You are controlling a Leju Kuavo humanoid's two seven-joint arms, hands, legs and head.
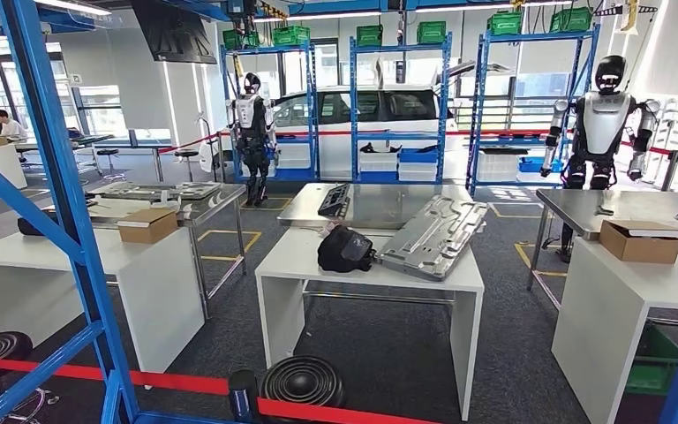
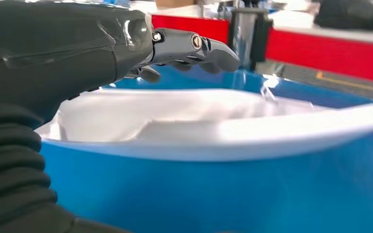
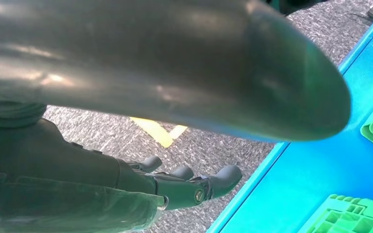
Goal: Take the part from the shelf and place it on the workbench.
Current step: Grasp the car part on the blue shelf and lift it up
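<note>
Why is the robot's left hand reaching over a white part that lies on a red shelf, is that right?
Not quite: the shelf is blue, not red. The left wrist view shows the left hand reaching over the white part, which lies on a blue surface. The red thing behind is a barrier band.

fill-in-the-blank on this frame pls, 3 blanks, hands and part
1. In the left wrist view, the white part lies on a ____ shelf surface.
2. The left hand is stretched out ____ the white part, not closed around it.
3. In the right wrist view, the right hand holds ____, with grey carpet behind it.

Missing words: blue; above; nothing
</note>
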